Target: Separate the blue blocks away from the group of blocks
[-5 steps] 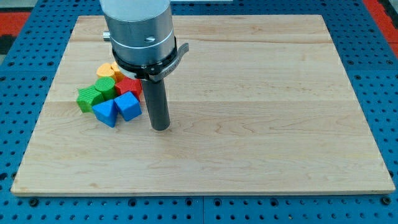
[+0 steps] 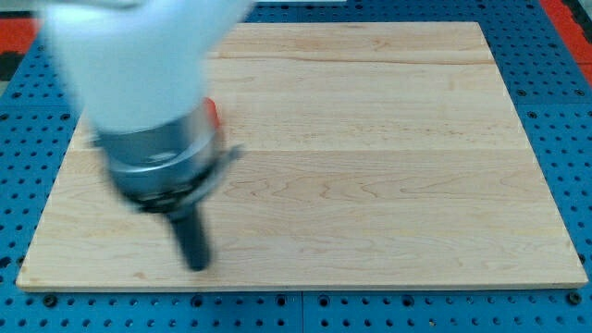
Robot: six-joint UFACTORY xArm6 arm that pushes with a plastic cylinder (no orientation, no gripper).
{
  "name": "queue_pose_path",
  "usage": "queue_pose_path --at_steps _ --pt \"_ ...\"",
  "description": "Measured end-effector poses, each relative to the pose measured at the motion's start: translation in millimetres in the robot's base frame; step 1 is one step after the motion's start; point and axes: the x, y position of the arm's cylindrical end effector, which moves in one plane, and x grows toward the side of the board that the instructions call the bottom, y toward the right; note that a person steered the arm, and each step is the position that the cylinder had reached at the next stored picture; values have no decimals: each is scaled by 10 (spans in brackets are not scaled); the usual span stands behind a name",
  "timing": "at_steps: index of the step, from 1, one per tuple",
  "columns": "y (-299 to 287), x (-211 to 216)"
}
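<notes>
Blocks: you see one, a red sliver (image 2: 213, 112); the blurred arm hides others.
Tip (image 2: 197, 265): lower left, near the wooden tabletop (image 2: 388, 166) bottom edge.
Hand: none, only the rod.

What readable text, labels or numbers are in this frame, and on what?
None readable. The wooden board, blue pegboard table and blurred arm body carry no lettering that shows. My tip sits near the board's bottom-left; only a red sliver of the blocks shows beside the arm, with no markings visible.
</notes>
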Motion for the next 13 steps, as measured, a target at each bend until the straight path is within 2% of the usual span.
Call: queue_pose_path --at_steps 1,2,5,6,7,8,9,10,11,13 --pt "-953 -328" --pt "-1061 -894" --pt "903 -1389" --pt "1287 -1601" --pt "1346 -1971" --pt "1370 -2153" --pt "1954 -2147" --pt "2451 -1888" --pt "2081 -1734" --pt "2479 -1339"
